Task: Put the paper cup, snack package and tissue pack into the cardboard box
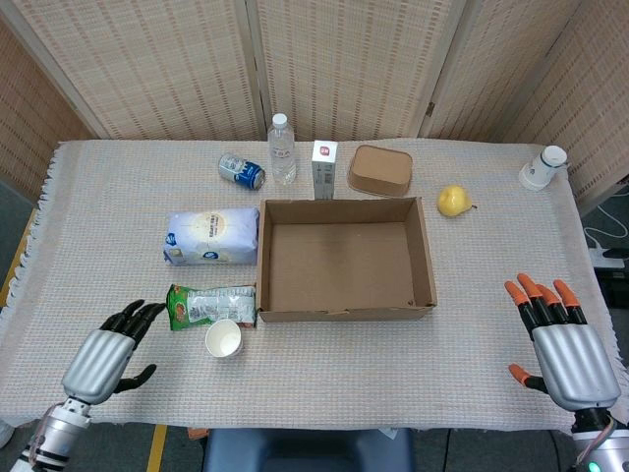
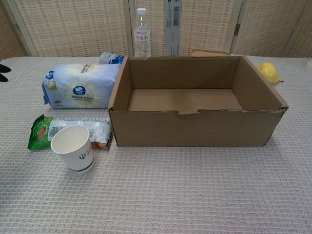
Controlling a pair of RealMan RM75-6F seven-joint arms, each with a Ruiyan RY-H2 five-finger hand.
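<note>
An empty open cardboard box stands mid-table. Left of it lies the blue-and-white tissue pack. Below that is the green snack package, with the white paper cup upright right in front of it. My left hand hovers open near the table's front left, fingers spread, its black fingertips close to the snack package's left end; only its fingertips show at the chest view's left edge. My right hand is open at the front right, far from the box.
Along the back stand a tipped can, a water bottle, a tall carton and a brown lidded container. A yellow pear lies right of the box, and a white cup at the far right edge.
</note>
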